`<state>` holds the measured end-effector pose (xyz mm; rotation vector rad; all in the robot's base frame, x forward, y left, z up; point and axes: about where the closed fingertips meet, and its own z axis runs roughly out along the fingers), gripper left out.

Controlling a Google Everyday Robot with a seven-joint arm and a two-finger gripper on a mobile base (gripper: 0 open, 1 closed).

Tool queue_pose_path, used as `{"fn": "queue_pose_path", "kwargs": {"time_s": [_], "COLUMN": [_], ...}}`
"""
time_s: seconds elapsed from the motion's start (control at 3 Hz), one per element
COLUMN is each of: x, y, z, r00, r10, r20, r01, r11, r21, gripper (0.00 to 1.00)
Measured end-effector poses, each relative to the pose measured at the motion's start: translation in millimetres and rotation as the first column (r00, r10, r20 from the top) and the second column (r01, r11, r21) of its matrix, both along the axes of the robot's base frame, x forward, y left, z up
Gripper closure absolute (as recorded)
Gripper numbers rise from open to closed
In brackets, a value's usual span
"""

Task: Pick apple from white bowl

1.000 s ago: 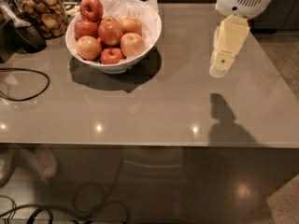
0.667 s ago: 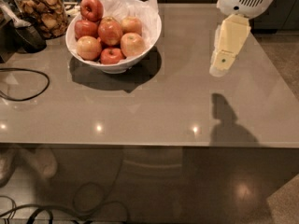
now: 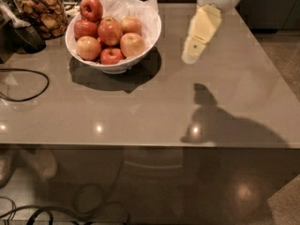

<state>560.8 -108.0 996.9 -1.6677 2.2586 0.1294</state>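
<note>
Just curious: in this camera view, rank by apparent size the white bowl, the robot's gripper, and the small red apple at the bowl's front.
Largest: white bowl.
Then: gripper, hanging above the table right of the bowl; possibly nearer the camera.
Smallest: small red apple.

- Gripper [image 3: 190, 57], above the table to the right of the bowl: pale, matt, plastic-looking.
- White bowl [image 3: 112, 68]: smooth and glossy, lined with crumpled paper [image 3: 146, 11].
- Apple [image 3: 132, 43]: smooth skin with a slight sheen.
- Table [image 3: 140, 111]: polished, mirrors light spots.
- Jar [image 3: 42, 13], far left: clear glass.
</note>
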Motion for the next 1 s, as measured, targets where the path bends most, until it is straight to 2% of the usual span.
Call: {"fn": "queue_pose_path", "kwargs": {"time_s": [0.33, 0.67, 1.0], "x": [23, 31, 42], "y": [45, 55, 72], "z": [1, 4, 5], "r00": [0.9981, 0.9964, 0.9971], "r10": [0.054, 0.06, 0.046], "r20": [0.03, 0.059, 0.06], "r01": [-0.053, -0.059, -0.049], "r11": [0.998, 0.998, 0.998], "r21": [-0.032, -0.019, 0.037], "gripper": [0.0, 0.0, 0.0]}}
